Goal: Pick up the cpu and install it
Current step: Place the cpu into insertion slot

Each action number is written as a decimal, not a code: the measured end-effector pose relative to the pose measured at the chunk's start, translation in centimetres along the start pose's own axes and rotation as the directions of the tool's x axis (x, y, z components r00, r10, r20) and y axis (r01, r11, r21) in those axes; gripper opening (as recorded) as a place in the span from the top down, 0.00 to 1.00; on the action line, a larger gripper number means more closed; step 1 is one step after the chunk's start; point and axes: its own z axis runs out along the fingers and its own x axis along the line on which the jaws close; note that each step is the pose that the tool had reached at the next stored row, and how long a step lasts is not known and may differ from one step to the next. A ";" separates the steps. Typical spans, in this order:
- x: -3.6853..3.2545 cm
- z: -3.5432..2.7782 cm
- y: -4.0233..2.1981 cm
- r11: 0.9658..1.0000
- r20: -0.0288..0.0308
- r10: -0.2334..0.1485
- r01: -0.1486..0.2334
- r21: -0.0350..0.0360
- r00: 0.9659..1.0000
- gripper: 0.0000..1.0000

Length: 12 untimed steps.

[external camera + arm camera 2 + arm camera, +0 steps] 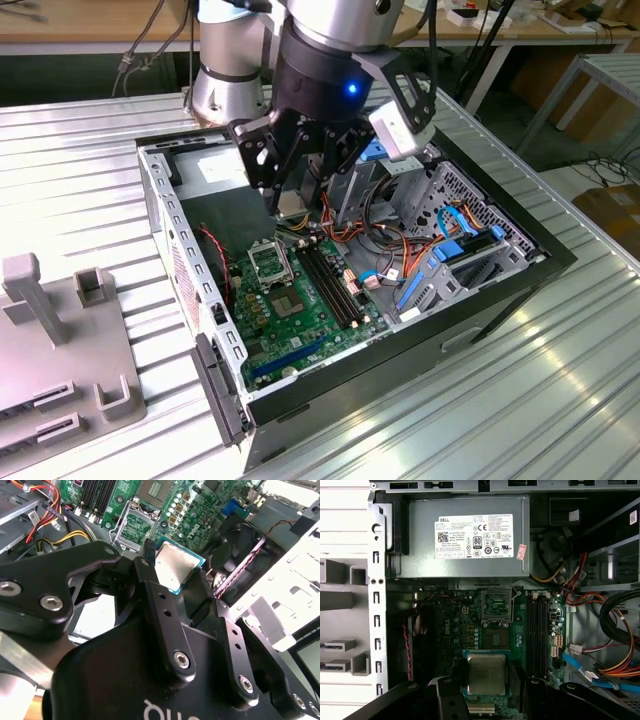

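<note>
The cpu point(486, 674) is held clamped between the jaws, clear above the motherboard point(300, 325) inside the open computer case point(160, 200). The empty socket point(270, 262) lies at seven o'clock from it in the exterior view. Pick-up is done; seating is judged outstanding.

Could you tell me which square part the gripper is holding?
The silver-topped cpu, clamped in the gripper; the socket and dark chip sit on the motherboard.

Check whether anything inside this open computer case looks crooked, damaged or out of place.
Nothing stands out. The small square grey-topped cpu sits square in the black gripper, above the green motherboard and not yet lined up with its open metal-framed socket.
</note>
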 end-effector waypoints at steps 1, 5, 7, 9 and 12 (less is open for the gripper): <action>-0.05 0.02 0.00 1.000 0.000 0.000 0.000 0.000 1.000 0.53; -0.17 0.13 0.00 1.000 0.000 0.000 0.000 0.000 1.000 0.53; -0.19 0.18 0.00 1.000 0.000 0.000 0.000 0.000 1.000 0.53; -0.20 0.31 -0.01 1.000 0.000 0.000 0.000 0.000 1.000 0.53; -0.23 0.78 -0.09 1.000 0.000 0.000 0.000 0.000 1.000 0.53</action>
